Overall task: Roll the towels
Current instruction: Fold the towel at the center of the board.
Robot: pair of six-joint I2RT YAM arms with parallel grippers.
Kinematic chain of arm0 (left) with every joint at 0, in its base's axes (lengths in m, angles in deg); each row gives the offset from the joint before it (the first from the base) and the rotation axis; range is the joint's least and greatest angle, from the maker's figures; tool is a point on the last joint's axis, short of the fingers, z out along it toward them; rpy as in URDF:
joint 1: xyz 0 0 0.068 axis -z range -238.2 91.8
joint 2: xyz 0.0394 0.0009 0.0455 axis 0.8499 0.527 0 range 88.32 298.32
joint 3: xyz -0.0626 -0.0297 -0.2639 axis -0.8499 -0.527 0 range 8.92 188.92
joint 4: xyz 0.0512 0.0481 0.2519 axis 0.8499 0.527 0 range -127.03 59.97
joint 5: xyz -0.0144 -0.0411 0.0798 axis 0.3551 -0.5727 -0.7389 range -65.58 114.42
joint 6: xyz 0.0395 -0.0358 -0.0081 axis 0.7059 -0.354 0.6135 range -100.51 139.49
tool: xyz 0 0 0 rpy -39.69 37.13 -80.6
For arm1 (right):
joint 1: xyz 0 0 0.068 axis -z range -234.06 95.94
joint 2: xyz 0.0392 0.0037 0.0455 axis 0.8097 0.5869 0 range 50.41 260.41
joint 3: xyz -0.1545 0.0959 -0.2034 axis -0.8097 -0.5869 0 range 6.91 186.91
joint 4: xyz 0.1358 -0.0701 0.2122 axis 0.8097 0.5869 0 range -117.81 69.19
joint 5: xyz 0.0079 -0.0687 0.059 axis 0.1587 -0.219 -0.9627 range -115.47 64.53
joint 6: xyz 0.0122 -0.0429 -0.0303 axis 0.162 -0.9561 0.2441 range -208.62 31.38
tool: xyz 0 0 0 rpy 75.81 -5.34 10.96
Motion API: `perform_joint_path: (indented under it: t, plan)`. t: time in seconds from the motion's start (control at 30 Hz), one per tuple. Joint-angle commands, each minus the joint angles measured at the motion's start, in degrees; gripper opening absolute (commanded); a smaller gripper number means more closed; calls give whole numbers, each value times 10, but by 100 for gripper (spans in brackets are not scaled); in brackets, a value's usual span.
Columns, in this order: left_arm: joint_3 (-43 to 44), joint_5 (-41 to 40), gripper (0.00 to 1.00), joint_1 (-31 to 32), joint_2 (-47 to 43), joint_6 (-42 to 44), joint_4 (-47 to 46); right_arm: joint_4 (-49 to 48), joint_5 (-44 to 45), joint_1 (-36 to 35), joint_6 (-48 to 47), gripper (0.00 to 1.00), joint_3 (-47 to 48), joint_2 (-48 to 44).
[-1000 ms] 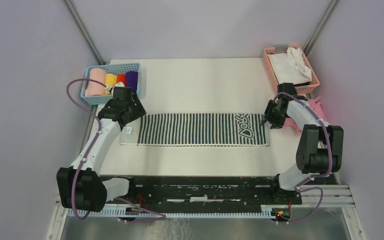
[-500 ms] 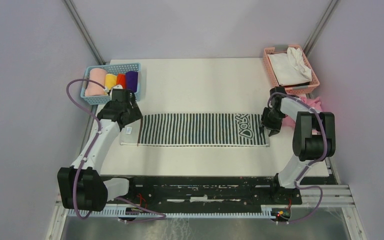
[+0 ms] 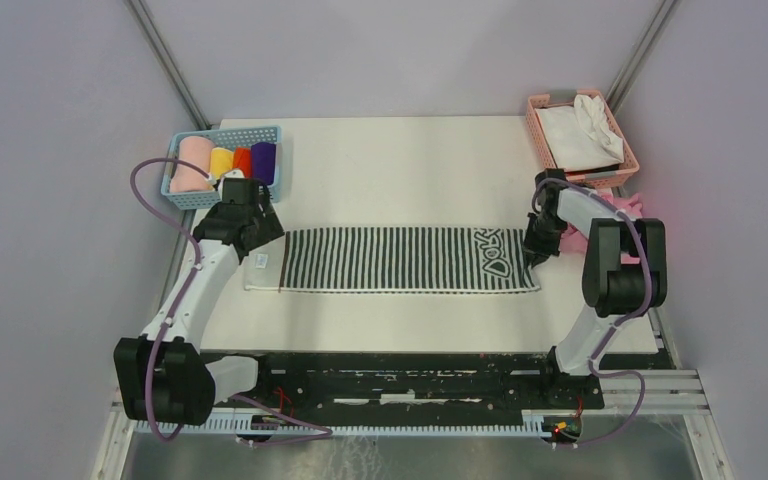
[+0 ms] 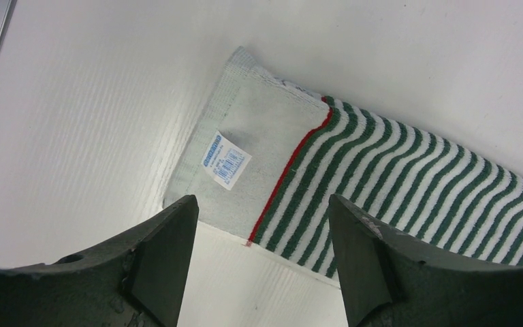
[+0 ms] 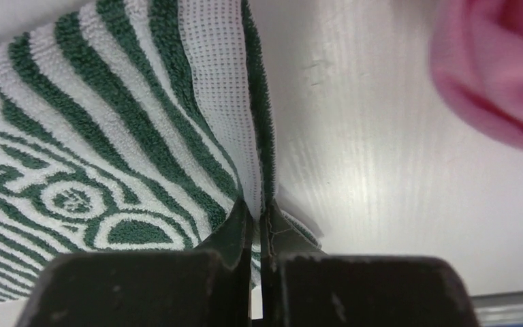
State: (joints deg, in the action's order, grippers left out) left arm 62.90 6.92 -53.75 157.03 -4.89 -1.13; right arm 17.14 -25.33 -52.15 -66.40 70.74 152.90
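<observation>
A long dark-green-and-white striped towel [image 3: 390, 259] lies flat across the middle of the table, its lettered end at the right. My right gripper [image 3: 537, 248] is shut on that end's edge; in the right wrist view the hem [image 5: 255, 157] stands pinched up between the fingers [image 5: 235, 235]. My left gripper [image 3: 252, 222] hovers open over the towel's plain left end [image 4: 245, 163], which bears a small blue-and-white label [image 4: 226, 159] and a red line; nothing is between its fingers [image 4: 167, 238]. A purple rolled towel [image 3: 263, 157] sits in the blue basket [image 3: 205, 196].
The blue basket at the back left also holds pink, yellow and orange rolls. A pink basket [image 3: 610, 176] at the back right holds white cloth. A pink cloth [image 3: 628, 212] [image 5: 497, 75] lies right beside my right arm, close to the towel's end.
My right gripper moved in onto the towel's right edge and shut on it, lifting the hem. The left gripper edged slightly and stayed open.
</observation>
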Motion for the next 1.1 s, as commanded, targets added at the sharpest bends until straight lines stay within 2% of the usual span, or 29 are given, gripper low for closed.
perform_joint_path:
  t: [0.0, 0.2, 0.33, 0.43, 0.5, 0.57, 0.7, 0.9, 1.07]
  plan:
    - [0, 6, 78, -11, -12, 20, -12, 56, 138, -1, -9, 0, 82, -33]
    - [0, 37, 78, -29, 2, 12, -8, 154, 251, -1, -36, 0, 236, -38]
    - [0, 89, 79, -29, 22, 13, -4, 169, 372, 0, -40, 0, 277, -36]
    - [-1, 146, 81, -29, 44, 6, -4, 191, 415, -1, -45, 0, 317, -19]
    - [-9, 197, 82, -28, 55, -5, -16, 196, 390, -2, -53, 0, 335, -16]
    - [-23, 248, 83, -27, 63, -26, -40, 191, 329, -9, -63, 0, 340, -23]
    - [-56, 331, 83, -23, 78, -69, -99, 191, 231, -54, -77, 1, 340, -26]
    - [-68, 369, 82, 5, 136, -118, -162, 192, 119, -145, -53, 0, 344, -16]
    - [-82, 353, 74, 38, 180, -156, -210, 184, 35, -220, -24, 1, 361, 6]
